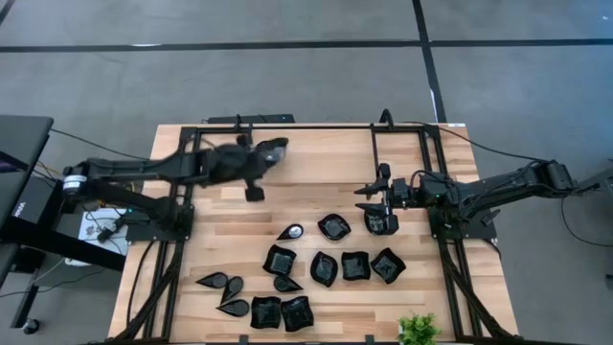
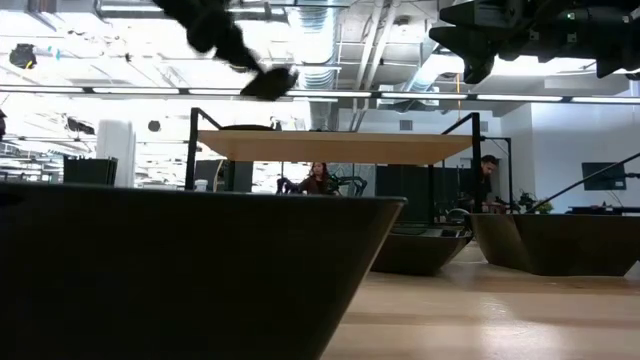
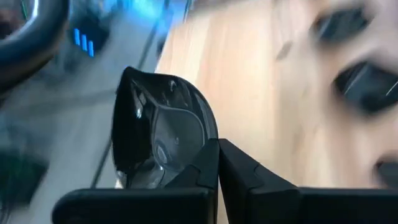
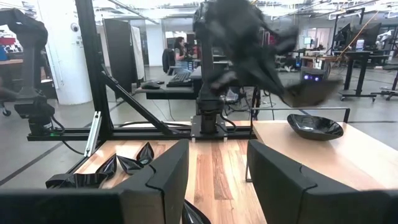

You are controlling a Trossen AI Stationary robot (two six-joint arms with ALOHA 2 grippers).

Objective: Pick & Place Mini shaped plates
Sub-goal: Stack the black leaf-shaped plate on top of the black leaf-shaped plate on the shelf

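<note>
A large dark dish (image 2: 190,270) is seen closest to the low camera, filling the left and middle of that view, with further dishes behind it to the right on the wooden worktop (image 1: 316,172).

At the left, the left end effector (image 1: 271,151) is raised over the far part of the worktop, and a glossy black plate (image 3: 163,134) is pinched by its rim between the closed fingers; in the low view this plate (image 2: 268,82) is seen high above the surface.

Toward the near half of the worktop, the other black plates are spread out: teardrop-shaped ones (image 1: 213,281) at the left, a pair of square ones (image 1: 280,312) at the near edge, and a row of square and wavy ones (image 1: 355,265) in the middle.

At the right, the right end effector (image 1: 369,198) is held with its fingers partly open and nothing between them, just beside a plate (image 1: 380,222) lying below it on the worktop.

A small green plant (image 1: 419,329) is placed at the near right edge. People are seen in the room beyond.
</note>
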